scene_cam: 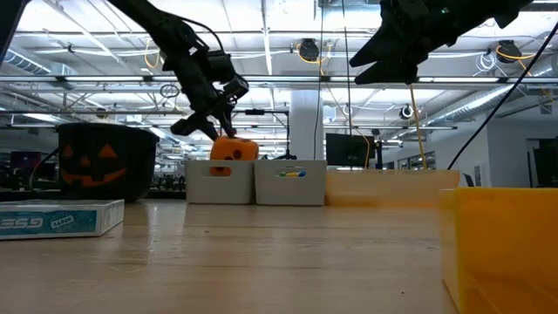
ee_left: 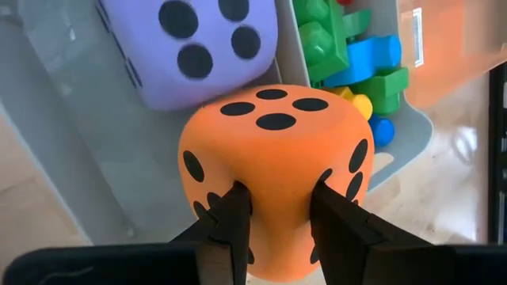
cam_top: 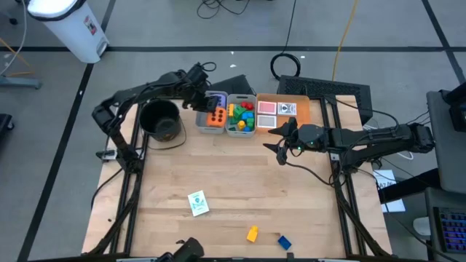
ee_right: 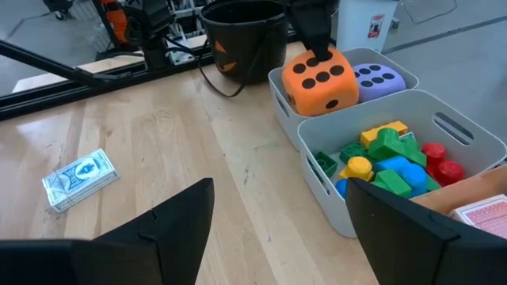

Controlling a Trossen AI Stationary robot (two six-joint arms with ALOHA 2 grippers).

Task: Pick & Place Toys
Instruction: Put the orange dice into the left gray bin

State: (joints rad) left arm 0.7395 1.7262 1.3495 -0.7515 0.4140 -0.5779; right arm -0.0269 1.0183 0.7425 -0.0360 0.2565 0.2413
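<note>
My left gripper is shut on the orange die, which it holds in the left grey bin next to the purple die. In the low view the orange die shows above the bin's rim. Whether it rests on the bin's floor is hidden. The second grey bin holds several coloured bricks. My right gripper hangs open above the table, near the bins and touching nothing. A yellow brick, a blue brick and a card box lie on the table near its front. My left gripper pinches one upper edge of the orange die between its two fingers. The soft wall is dented in between them. The fingers slant down onto it from above and the left. The die sits slightly tilted, its lower part inside the bin.
A black pumpkin bucket stands left of the bins. A flat orange tray with picture cards lies to their right. The middle of the wooden table is bare.
</note>
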